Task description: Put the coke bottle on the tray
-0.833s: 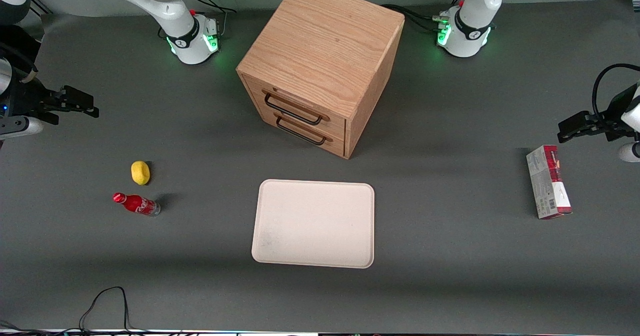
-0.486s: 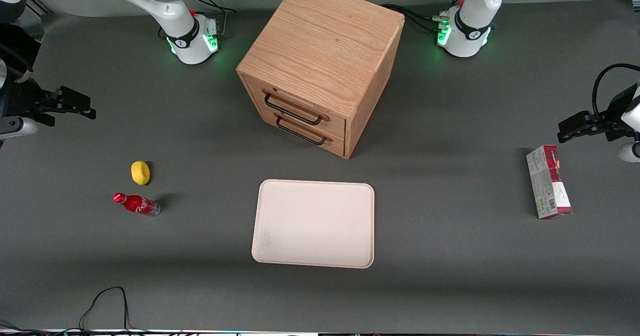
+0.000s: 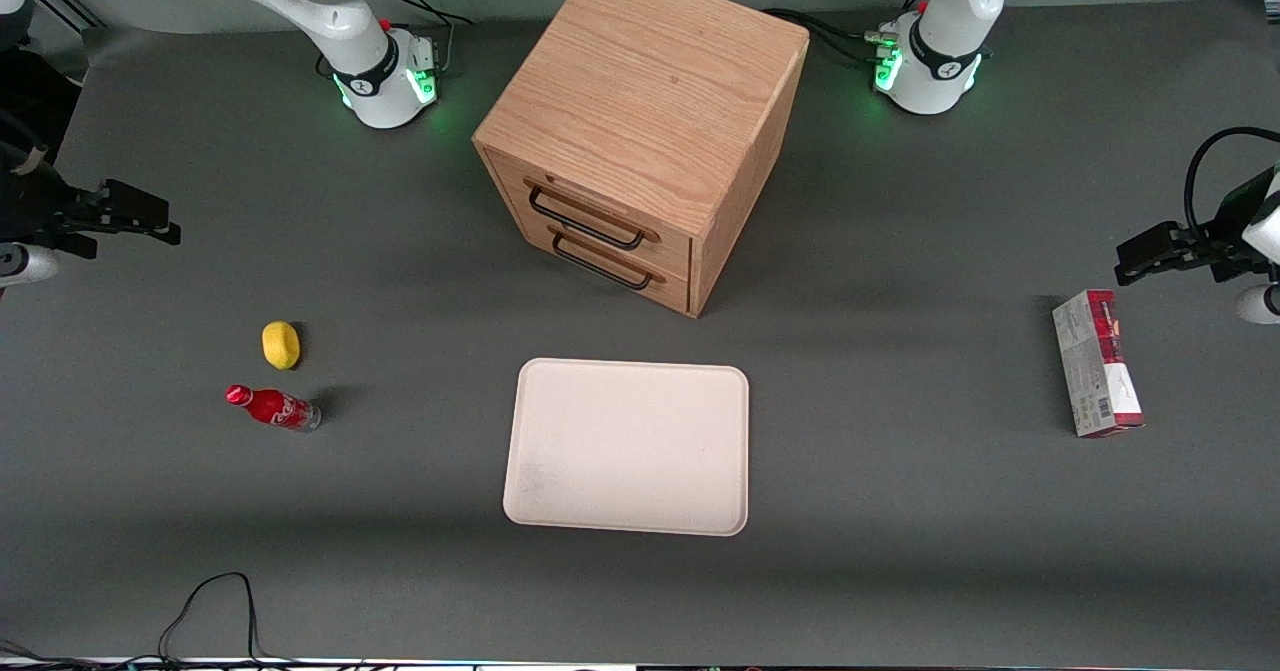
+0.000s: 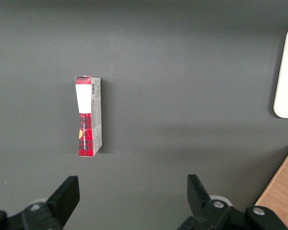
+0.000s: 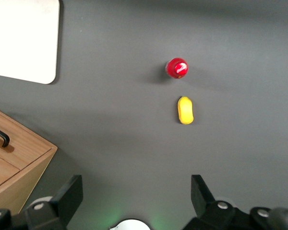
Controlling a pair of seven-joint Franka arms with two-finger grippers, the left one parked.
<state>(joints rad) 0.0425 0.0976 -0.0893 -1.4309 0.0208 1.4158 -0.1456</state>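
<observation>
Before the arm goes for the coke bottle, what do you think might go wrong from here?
The coke bottle stands upright, small and narrow, so an off-centre approach may topple it. The yellow lump sits close beside it; the open fingers could bump it. The gripper hangs high, well apart from the bottle, and the tray sits some way off, so a weak grip could drop the bottle.

My gripper [image 3: 150, 219] hangs at the frame's left edge, well apart from the coke bottle [image 3: 273, 408]; tray [image 3: 628, 445] sits centre.
</observation>
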